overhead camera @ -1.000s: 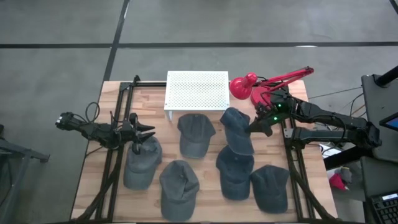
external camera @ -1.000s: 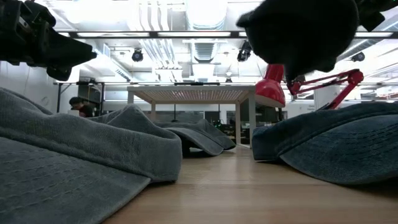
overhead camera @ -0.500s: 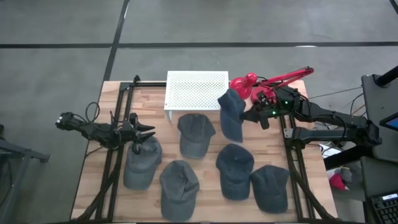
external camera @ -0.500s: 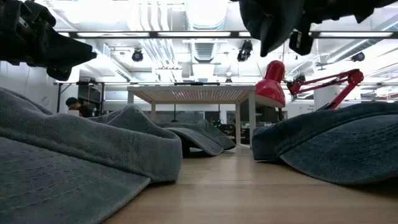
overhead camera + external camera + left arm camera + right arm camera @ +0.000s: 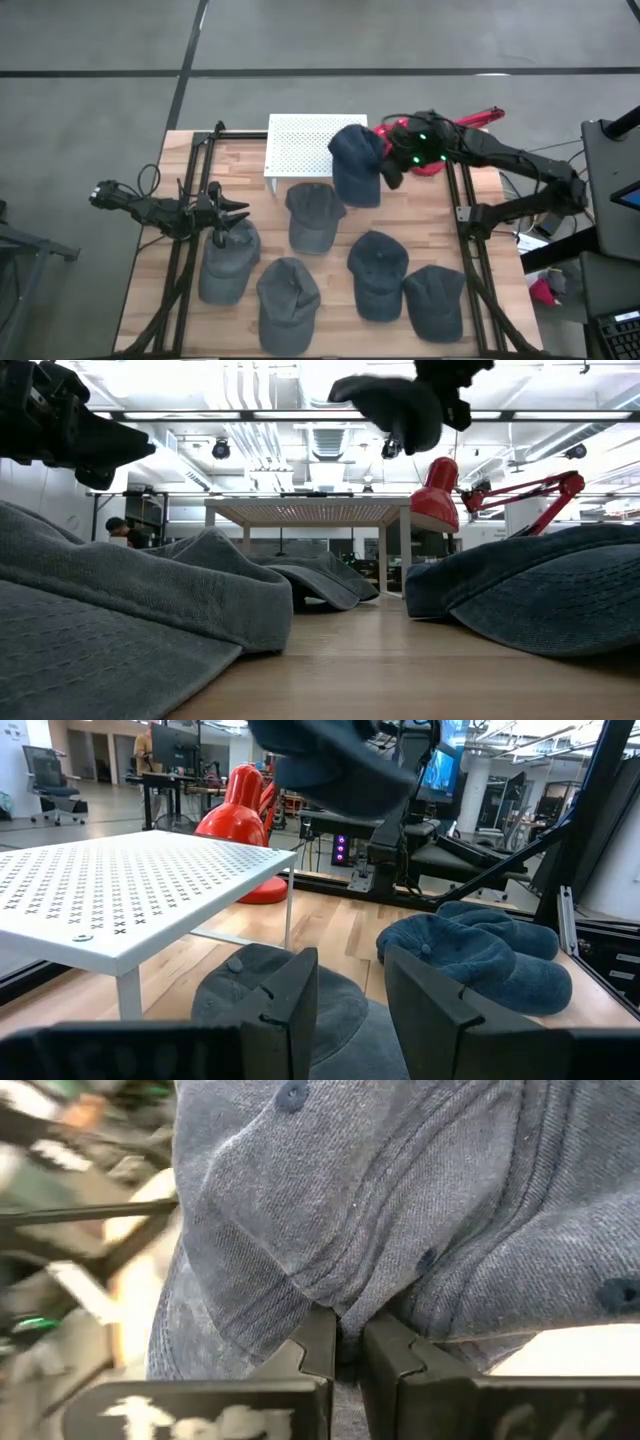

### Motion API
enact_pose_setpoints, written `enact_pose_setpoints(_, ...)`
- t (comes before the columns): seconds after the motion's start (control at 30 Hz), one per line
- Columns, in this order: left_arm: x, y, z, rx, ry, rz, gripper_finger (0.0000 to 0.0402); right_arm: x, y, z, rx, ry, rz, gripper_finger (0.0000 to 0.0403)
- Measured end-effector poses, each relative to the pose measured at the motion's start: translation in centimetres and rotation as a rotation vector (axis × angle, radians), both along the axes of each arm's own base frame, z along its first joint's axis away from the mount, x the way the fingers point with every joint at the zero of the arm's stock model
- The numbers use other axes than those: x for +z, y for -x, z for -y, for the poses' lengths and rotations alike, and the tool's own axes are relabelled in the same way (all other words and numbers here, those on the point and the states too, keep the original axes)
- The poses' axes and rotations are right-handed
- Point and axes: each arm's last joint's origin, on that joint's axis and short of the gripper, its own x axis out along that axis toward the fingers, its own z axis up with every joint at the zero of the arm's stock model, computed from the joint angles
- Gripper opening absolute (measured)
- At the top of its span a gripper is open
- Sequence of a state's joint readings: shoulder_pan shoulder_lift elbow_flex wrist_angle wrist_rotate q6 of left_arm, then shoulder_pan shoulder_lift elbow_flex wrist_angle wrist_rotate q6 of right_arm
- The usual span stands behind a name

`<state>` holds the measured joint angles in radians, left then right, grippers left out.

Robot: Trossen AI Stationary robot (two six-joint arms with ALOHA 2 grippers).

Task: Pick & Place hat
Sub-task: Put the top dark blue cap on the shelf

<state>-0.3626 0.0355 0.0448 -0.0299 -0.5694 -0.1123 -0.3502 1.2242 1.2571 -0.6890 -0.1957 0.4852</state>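
High view: right gripper (image 5: 392, 172) pinches a fold of the hat (image 5: 355, 160), which dangles over the white rack's (image 5: 300, 145) edge; thin fabric hold, could slip and drop short.

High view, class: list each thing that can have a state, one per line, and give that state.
Held hat: lifted, hanging over the white rack's right edge.
Right pincer: shut on the held hat.
Left pincer: open, empty, above a hat at the table's left.
Five other hats: lying flat on the table.
White rack: standing, only the held hat above it.
Red lamp: standing right of the rack.
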Motion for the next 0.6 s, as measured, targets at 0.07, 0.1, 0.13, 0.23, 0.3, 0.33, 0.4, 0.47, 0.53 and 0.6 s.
enact_pose_setpoints(0.07,0.0,0.0,0.0,0.0,0.0,0.0,0.0122,0.7,-1.0,0.5,-0.013,0.024,-0.029,0.0024)
enact_pose_setpoints(0.1,0.0,0.0,0.0,0.0,0.0,0.0,0.0122,1.0,-1.5,0.7,-0.017,0.033,-0.037,0.0026)
enact_pose_setpoints(0.13,0.0,0.0,0.0,0.0,0.0,0.0,0.0122,1.3,-2.0,1.0,-0.017,0.037,-0.044,0.0028)
enact_pose_setpoints(0.23,0.0,0.0,0.0,0.0,0.0,0.0,0.0122,1.8,-3.4,2.0,-0.026,0.034,-0.07,0.0029)
enact_pose_setpoints(0.3,0.0,0.0,0.0,0.0,0.0,-0.001,0.0122,1.7,-4.1,2.7,-0.036,0.029,-0.101,0.003)
enact_pose_setpoints(0.33,0.0,0.0,0.0,0.0,0.0,-0.001,0.0122,1.6,-4.4,3.1,-0.044,0.025,-0.117,0.0031)
enact_pose_setpoints(0.4,0.0,0.0,0.0,0.0,0.0,-0.001,0.0122,1.2,-5.0,3.9,-0.067,0.023,-0.154,0.0031)
enact_pose_setpoints(0.47,0.0,0.0,0.0,0.0,0.0,-0.001,0.0122,0.5,-5.4,4.7,-0.101,0.031,-0.204,0.0031)
enact_pose_setpoints(0.53,0.0,0.0,0.0,0.0,-0.001,-0.001,0.0122,0.0,-5.8,5.4,-0.128,0.036,-0.23,0.0032)
enact_pose_setpoints(0.6,0.0,0.0,0.0,0.0,-0.001,-0.002,0.0122,-0.3,-6.1,6.1,-0.147,0.035,-0.243,0.0032)
